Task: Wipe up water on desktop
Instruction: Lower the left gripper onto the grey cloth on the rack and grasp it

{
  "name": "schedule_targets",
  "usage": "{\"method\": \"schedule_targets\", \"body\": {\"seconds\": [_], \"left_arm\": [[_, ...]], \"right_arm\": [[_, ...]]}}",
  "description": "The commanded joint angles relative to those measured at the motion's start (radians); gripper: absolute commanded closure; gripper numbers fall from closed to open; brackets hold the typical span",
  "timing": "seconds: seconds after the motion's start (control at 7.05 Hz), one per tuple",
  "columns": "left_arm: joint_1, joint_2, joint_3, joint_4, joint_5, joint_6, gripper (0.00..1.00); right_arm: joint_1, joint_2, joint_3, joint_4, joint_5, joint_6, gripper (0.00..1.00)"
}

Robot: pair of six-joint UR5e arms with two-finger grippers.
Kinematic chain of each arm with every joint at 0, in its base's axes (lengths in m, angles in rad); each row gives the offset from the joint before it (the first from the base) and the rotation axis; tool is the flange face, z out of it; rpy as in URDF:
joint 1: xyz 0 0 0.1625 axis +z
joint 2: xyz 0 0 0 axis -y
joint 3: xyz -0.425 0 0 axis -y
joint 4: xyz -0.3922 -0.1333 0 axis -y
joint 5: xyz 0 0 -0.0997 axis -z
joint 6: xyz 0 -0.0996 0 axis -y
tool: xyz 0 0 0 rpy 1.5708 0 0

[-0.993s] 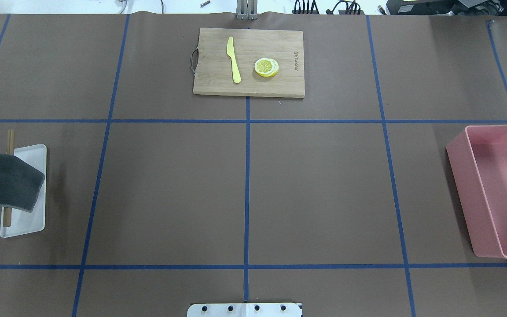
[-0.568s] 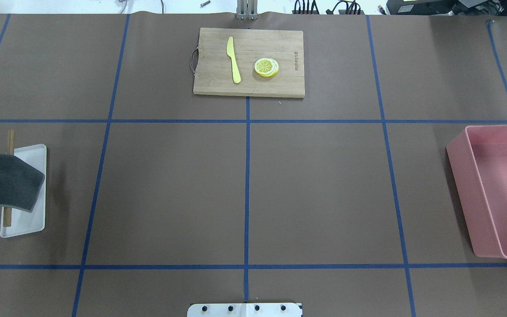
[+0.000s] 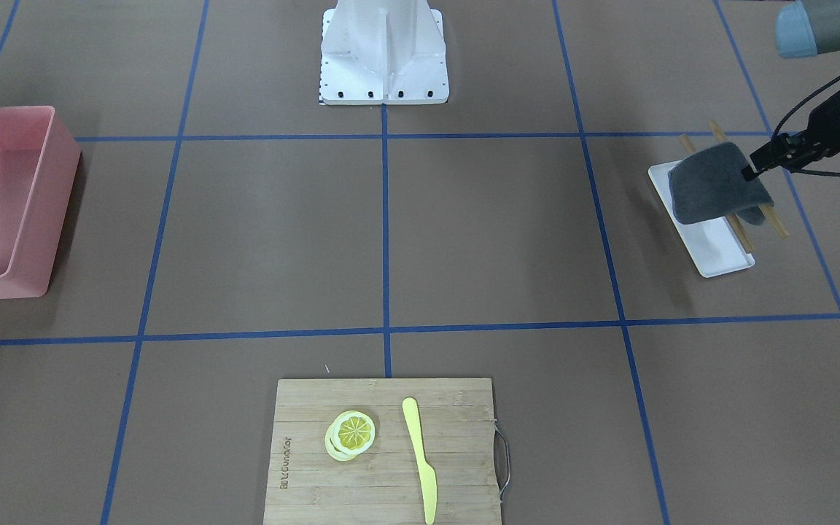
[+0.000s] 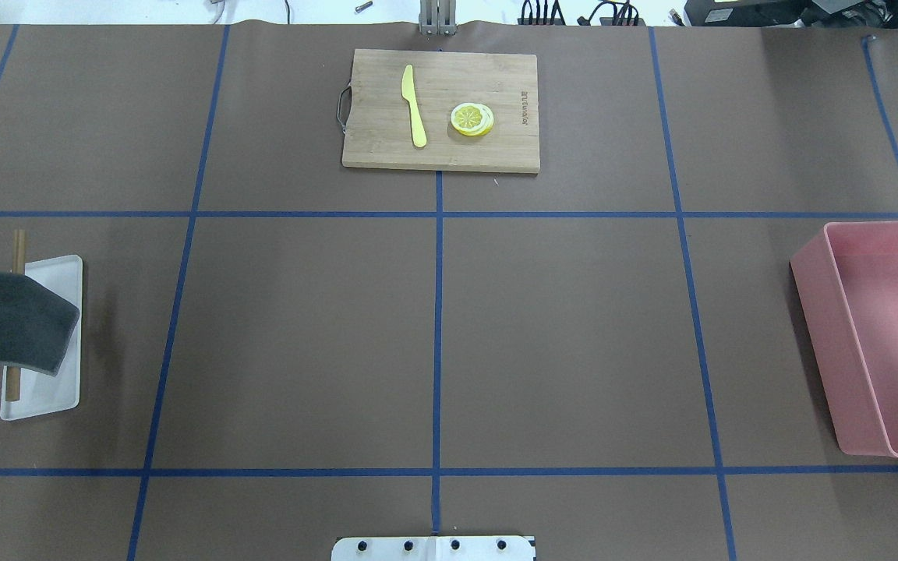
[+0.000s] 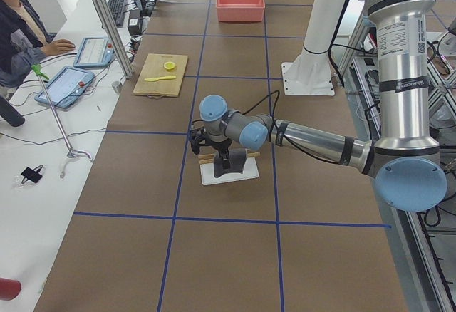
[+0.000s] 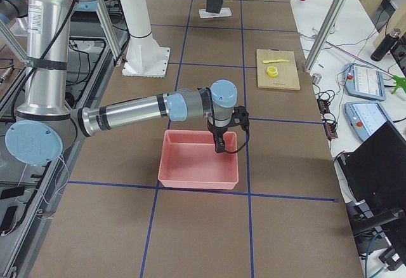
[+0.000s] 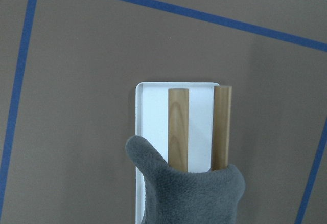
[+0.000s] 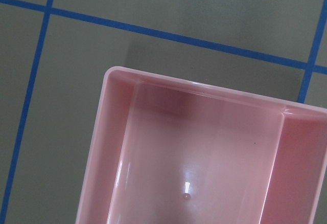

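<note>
Two arms: one at each end of the table, and none over the middle.
Left pincer: its tip is right at one edge of the gray cloth. It is apart, but I cannot tell if it is pinching the cloth.
Cloth: it hangs over two wooden sticks above a white tray, at the robot's left end. It is not lying on the table.
Desktop: this is the big brown top with blue tape lines, and it fills the whole middle. I can see no puddle or wet spot on it. Water may be too faint to show.
Cutting board: it is on the far side of the middle. A yellow knife and a lemon slice lie on it.
Pink bin: it sits at the robot's right end.
Right pincer: it hangs over the pink bin. Only the side camera shows it, and it is apart.
Done so far: I think no wiping yet, since the cloth is on its sticks.
Left to do: grab the cloth, lift it off, carry it to the wet place, and rub the desktop dry.
</note>
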Motion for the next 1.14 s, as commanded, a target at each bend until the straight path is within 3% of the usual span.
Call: {"method": "schedule_targets", "body": {"seconds": [0.0, 0.28, 0.57, 0.85, 0.99], "left_arm": [[0.047, 0.028, 0.003, -0.056, 0.034, -0.045, 0.14], [0.048, 0.027, -0.016, -0.056, 0.033, -0.066, 0.51], [0.048, 0.027, -0.017, -0.056, 0.035, -0.068, 0.82], [0.048, 0.027, -0.013, -0.056, 0.035, -0.068, 1.0], [0.048, 0.027, -0.017, -0.056, 0.035, -0.068, 1.0]], "right_arm": [[-0.015, 0.0, 0.004, 0.001, -0.002, -0.001, 0.0], [-0.016, 0.0, 0.006, 0.001, -0.007, -0.001, 0.0], [-0.019, 0.0, 0.006, 0.0, -0.007, -0.001, 0.0], [-0.021, 0.0, 0.004, 0.0, -0.008, -0.001, 0.0], [-0.021, 0.0, 0.004, 0.0, -0.008, 0.0, 0.0]]}}
